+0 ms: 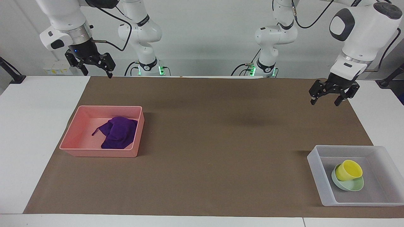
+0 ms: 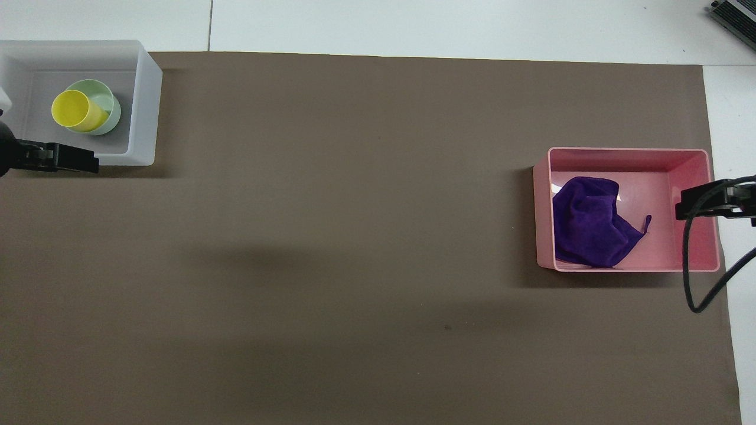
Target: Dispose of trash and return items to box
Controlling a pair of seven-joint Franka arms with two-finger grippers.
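The work looks finished, judging by how things lie. The cloth (image 1: 118,131) sits crumpled in the pink bin (image 1: 75,135), toward the right arm's end of the surface (image 1: 221,151). The cup (image 1: 348,170) lies tilted inside the bowl (image 1: 350,185), and the bowl rests on the floor of the box (image 1: 315,170), toward the left arm's end. Nothing of the task lies loose on the brown mat (image 1: 221,126).

The left gripper (image 1: 332,94) hangs in the air with its fingers (image 1: 313,101) spread apart and nothing between them; the box, with cup and bowl, lies below the fingertips and well apart from them, farther from the robots. The right gripper (image 1: 93,67) is raised high over the pink bin, fingers apart and empty too; the bin and cloth lie well below its fingertips.

As far as I can judge, no item is left to carry. What remains, if anything, is for both arms to settle at rest clear of the bin and box.
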